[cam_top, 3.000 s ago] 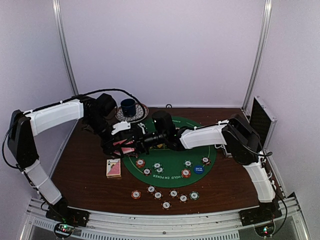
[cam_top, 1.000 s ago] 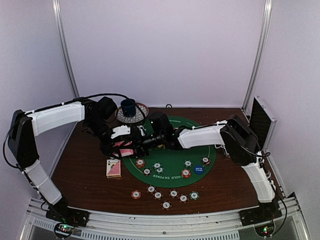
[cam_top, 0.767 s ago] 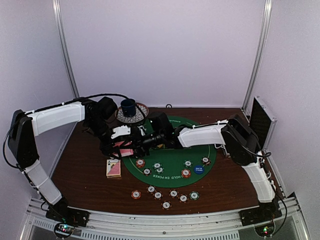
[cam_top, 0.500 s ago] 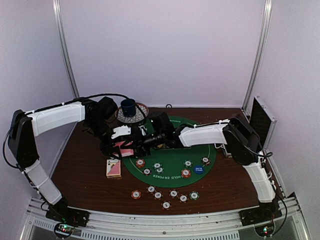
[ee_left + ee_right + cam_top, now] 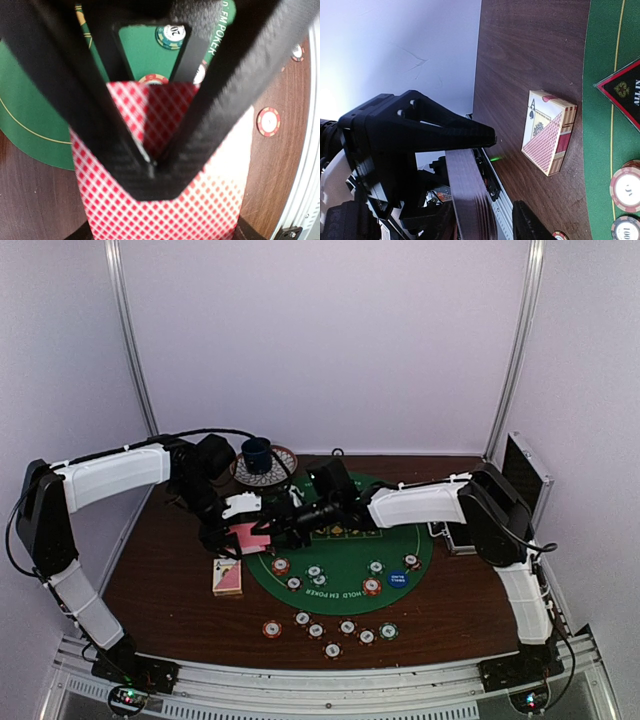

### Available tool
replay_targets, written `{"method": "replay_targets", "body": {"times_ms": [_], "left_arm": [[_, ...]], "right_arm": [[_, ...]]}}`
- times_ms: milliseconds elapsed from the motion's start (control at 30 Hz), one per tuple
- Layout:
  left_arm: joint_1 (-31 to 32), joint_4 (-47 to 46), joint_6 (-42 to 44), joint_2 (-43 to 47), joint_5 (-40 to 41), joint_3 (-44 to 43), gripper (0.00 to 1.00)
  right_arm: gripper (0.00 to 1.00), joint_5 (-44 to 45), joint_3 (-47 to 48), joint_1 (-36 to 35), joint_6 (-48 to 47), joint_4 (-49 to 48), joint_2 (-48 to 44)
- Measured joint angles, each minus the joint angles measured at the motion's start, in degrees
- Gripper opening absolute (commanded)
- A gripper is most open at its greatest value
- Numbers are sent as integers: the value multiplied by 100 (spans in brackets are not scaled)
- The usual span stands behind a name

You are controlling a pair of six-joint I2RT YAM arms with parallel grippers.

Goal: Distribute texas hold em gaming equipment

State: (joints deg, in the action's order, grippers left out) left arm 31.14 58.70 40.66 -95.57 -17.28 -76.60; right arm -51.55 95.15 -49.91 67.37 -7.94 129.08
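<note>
My left gripper (image 5: 243, 536) is shut on a stack of pink-backed playing cards (image 5: 248, 537), held above the table's left side; its fingers grip the cards' sides at the bottom of the left wrist view. My right gripper (image 5: 285, 528) reaches in from the right. In the right wrist view the stack (image 5: 470, 200) stands edge-on between its jaws, with a gap to the right finger (image 5: 530, 225), so it is open around the cards. Striped poker chips (image 5: 315, 575) lie on the green mat (image 5: 345, 552), and more chips (image 5: 330, 628) lie in front of it. A blue disc (image 5: 398, 578) and a triangle marker (image 5: 625, 92) lie on the mat.
A card box (image 5: 228, 577) lies on the wooden table left of the mat, also seen as the box (image 5: 549, 132) in the right wrist view. A blue cup (image 5: 257, 454) on a saucer stands at the back. A black case (image 5: 520, 480) stands at the right edge.
My right gripper has slid left until its jaws straddle the cards held by the left gripper, and they have widened. The left gripper has closed on the cards.
</note>
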Motion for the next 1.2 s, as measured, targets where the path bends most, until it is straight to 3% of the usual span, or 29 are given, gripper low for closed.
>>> {"method": "replay_targets", "body": {"times_ms": [367, 533, 867, 1033, 1200], "left_arm": [[0, 11, -4, 0, 168, 0, 7], [0, 11, -4, 0, 216, 0, 6], [0, 11, -4, 0, 319, 0, 5], [0, 11, -7, 0, 354, 0, 4], [-9, 0, -7, 0, 372, 0, 2]], "right_arm": [[34, 35, -184, 46, 9, 90, -267], [22, 31, -332, 46, 81, 26, -323], [13, -31, -459, 46, 455, -409, -328], [0, -118, -522, 46, 772, -828, -328], [0, -179, -570, 79, 883, -986, -328]]}}
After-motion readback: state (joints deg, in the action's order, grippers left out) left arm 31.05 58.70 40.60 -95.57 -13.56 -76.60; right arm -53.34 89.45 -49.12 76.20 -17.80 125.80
